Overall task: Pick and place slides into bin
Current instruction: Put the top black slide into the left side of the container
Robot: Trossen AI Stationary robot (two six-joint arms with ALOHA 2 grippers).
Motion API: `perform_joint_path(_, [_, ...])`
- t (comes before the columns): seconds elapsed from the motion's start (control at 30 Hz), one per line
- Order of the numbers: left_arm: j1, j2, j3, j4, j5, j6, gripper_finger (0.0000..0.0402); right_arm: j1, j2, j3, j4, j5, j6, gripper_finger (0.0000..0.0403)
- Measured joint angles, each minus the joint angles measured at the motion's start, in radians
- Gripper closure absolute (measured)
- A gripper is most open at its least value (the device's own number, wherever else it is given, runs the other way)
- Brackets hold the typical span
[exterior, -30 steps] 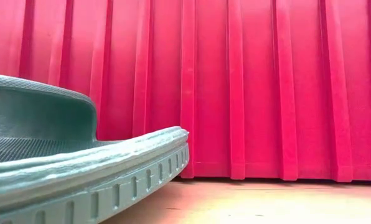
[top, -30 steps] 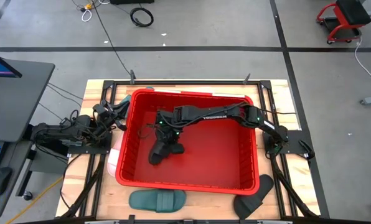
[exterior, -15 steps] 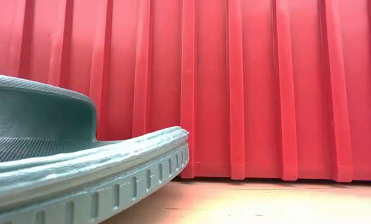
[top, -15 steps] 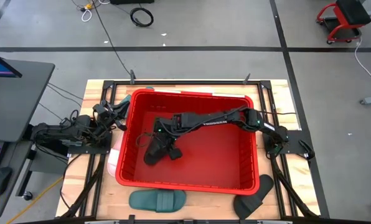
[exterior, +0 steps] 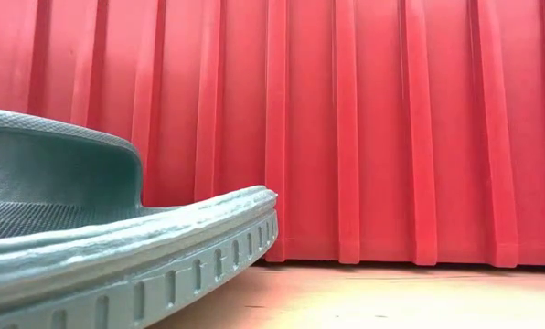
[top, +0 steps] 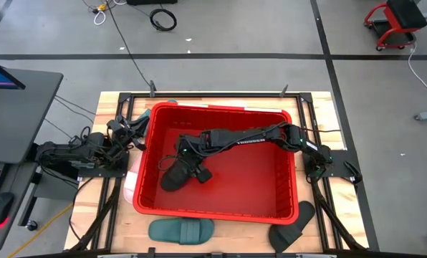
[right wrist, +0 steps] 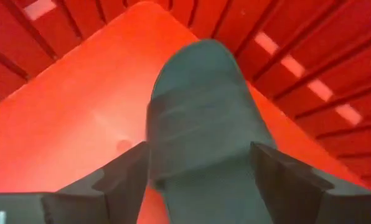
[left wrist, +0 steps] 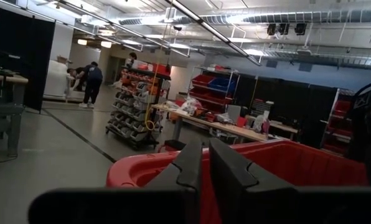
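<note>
This is an industrial workshop or warehouse-style robotics lab. A grey concrete floor (top: 235, 32) carries black tape lines, and exposed ducts and strip lights (left wrist: 192, 12) run overhead. Rolling racks of parts bins (left wrist: 132, 109) line an aisle, long worktables (left wrist: 216, 124) stand behind, and people (left wrist: 89, 81) work far off.

The right gripper (top: 179, 169) has stayed at about the same place inside the bin (top: 289, 188), its fingers spread apart, and the black slide (top: 172, 176) lowered onto the floor.
</note>
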Motion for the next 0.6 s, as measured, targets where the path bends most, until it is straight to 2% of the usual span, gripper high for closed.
perform_joint_path(0.13, [0.0,0.0,0.0,-0.002,0.0,0.0,0.0374,-0.005,0.0,0.0,-0.055,-0.011,0.014,0.0124])
perform_joint_path(0.43, [0.0,0.0,0.0,-0.002,0.0,0.0,0.0363,-0.036,-0.01,0.0,-0.314,0.065,0.274,0.0146])
perform_joint_path(0.6, [0.0,0.0,0.0,-0.002,0.0,0.0,0.0362,-0.045,-0.001,-0.05,-0.356,0.191,0.38,0.0158])
